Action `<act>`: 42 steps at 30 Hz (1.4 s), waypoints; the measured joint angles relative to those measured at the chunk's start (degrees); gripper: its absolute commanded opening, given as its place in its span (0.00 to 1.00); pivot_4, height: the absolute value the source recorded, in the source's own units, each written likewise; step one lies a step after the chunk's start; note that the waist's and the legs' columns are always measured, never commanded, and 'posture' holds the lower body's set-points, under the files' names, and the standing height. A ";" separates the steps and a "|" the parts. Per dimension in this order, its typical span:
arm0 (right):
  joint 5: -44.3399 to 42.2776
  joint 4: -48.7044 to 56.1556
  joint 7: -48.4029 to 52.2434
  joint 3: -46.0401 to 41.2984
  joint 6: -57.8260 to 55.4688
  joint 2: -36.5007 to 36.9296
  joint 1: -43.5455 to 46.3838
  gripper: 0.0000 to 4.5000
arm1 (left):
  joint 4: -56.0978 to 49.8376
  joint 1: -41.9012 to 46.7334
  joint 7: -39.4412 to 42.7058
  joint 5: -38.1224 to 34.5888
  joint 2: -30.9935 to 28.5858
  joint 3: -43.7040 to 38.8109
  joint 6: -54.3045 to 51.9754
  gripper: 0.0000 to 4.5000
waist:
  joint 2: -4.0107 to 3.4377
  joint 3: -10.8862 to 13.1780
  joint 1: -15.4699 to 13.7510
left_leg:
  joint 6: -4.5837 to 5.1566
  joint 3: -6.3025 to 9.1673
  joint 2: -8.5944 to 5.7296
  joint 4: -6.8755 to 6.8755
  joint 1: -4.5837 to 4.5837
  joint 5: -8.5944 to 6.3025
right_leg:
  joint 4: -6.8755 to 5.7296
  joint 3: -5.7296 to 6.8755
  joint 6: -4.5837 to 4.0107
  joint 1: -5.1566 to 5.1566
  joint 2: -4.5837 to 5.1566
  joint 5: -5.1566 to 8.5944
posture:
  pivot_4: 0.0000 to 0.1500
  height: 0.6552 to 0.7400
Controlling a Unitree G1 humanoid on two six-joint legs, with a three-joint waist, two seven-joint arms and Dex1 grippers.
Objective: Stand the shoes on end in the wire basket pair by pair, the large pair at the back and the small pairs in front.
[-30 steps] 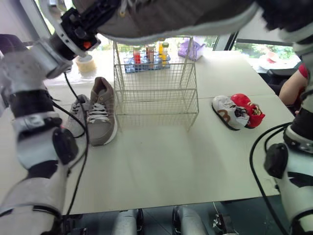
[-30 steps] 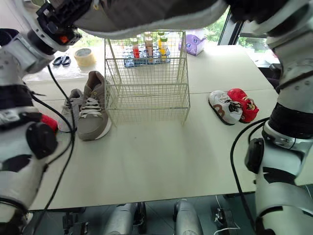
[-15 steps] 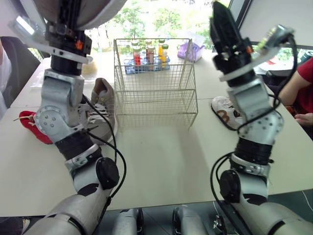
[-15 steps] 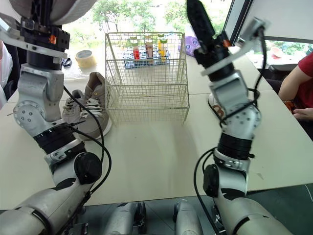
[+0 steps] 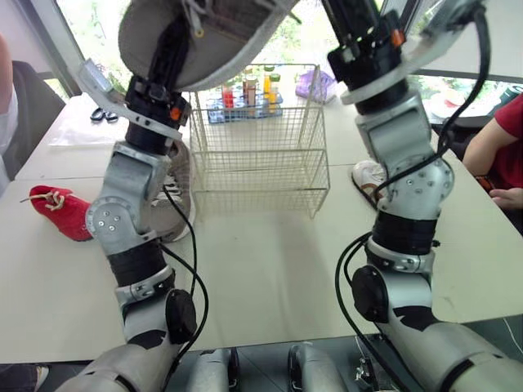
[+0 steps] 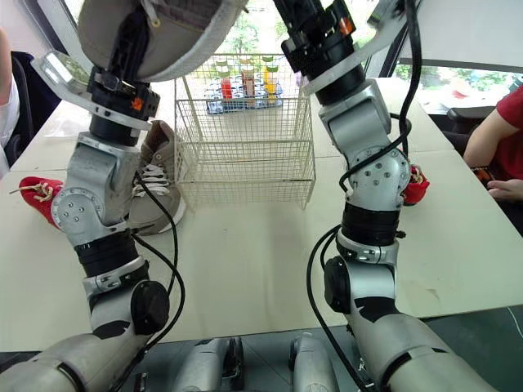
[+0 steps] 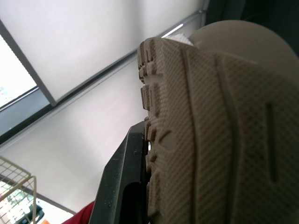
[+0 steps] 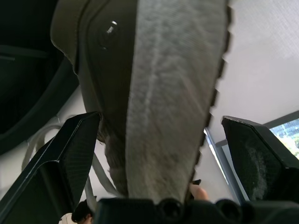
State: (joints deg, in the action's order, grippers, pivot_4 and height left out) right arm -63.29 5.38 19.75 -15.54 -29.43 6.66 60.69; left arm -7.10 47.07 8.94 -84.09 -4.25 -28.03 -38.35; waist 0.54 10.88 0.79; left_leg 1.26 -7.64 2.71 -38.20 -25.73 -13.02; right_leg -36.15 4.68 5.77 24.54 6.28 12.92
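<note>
As left fingers point(image 7: 122, 186) grip 1 shoe point(image 5: 204, 37), basket point(image 5: 261, 173) stands.

Your left gripper point(image 6: 133, 45) is holding the large grey shoe point(image 6: 167, 24) high above the table point(image 6: 245, 261), probably clamped, though its fingertips are hiding behind the shoe. A second grey shoe point(image 6: 155, 196) is lying just left of the wire basket point(image 6: 245, 155), with a red shoe point(image 6: 39, 194) farther left

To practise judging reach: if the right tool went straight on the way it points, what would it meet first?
The grey shoe, close ahead between the open fingers of the right tool; exact depth is unclear.
</note>
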 measured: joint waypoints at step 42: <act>17.27 -34.84 31.32 1.16 10.69 19.97 19.87 0.34 | -16.17 -19.84 -1.22 5.11 -21.78 7.72 -4.94 0.80 | -0.03 0.03 0.20 | -0.01 -0.02 0.04 0.13 -0.01 -0.03 | 0.10 0.00 -0.03 0.09 0.04 0.00 | 1.00 0.94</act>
State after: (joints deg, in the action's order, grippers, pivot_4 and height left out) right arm -46.02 -29.46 51.07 -14.37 -18.74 26.63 80.56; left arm -23.27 27.23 7.72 -78.98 -26.03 -20.31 -43.29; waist 0.51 10.91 0.99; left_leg 1.24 -7.66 2.75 -38.07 -25.74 -13.05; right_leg -36.05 4.68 5.74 24.63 6.32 12.92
